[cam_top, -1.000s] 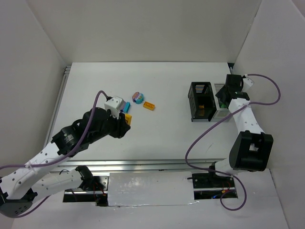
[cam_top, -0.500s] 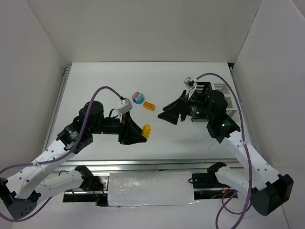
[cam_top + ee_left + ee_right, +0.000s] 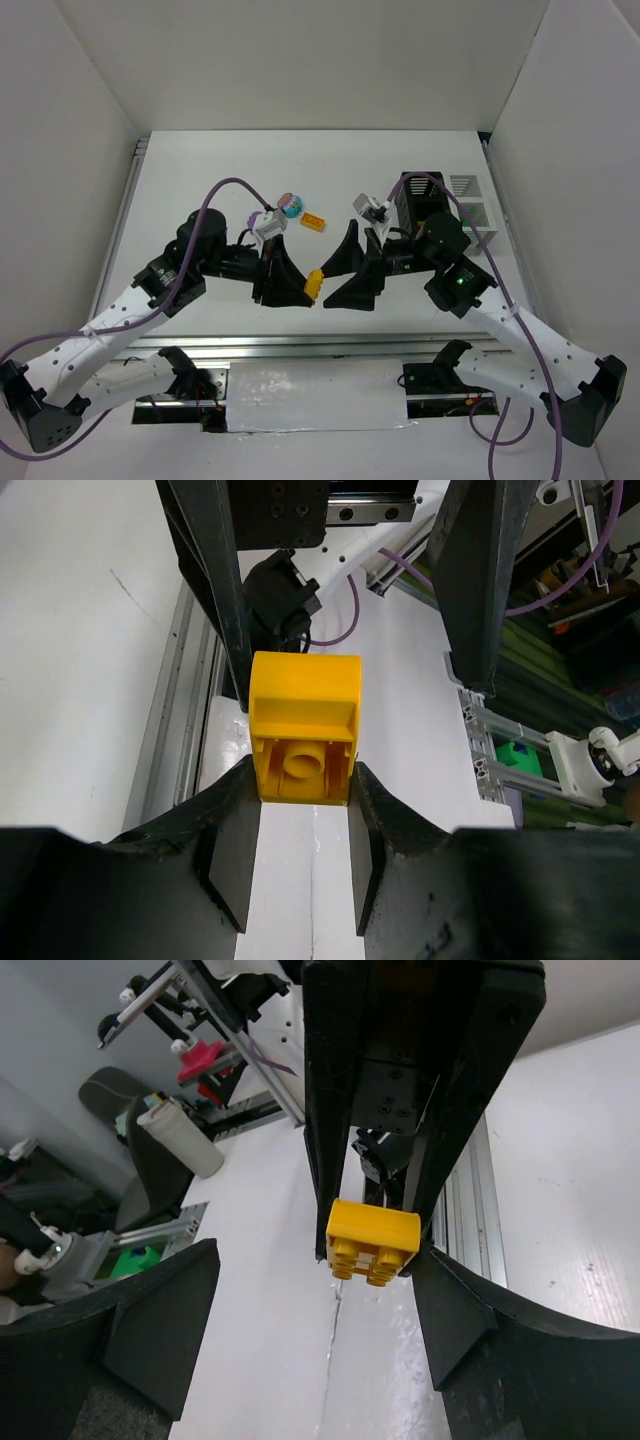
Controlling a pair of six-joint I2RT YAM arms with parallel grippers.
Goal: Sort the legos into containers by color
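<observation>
My left gripper (image 3: 306, 287) is shut on a yellow lego (image 3: 314, 284) and holds it above the table's near middle. In the left wrist view the yellow lego (image 3: 303, 730) sits pinched between my fingertips (image 3: 240, 810), hollow underside facing the camera. My right gripper (image 3: 340, 277) is open and faces the left one, its jaws spread to either side of the lego. In the right wrist view the lego (image 3: 372, 1242) hangs stud side out between my open right gripper (image 3: 318, 1265), close to the right finger (image 3: 455, 1310). A purple, teal and pink lego stack (image 3: 289, 205) and an orange lego (image 3: 314, 222) lie farther back.
A black bin (image 3: 408, 203) stands at the right back with one white bin (image 3: 470, 200) beside it. The table's metal front rail (image 3: 300, 345) runs under both arms. White walls close in the left, back and right sides.
The left gripper has carried the yellow lego right toward the table's middle. The right arm has swung from the bins leftward, and its open jaws now flank the lego.
</observation>
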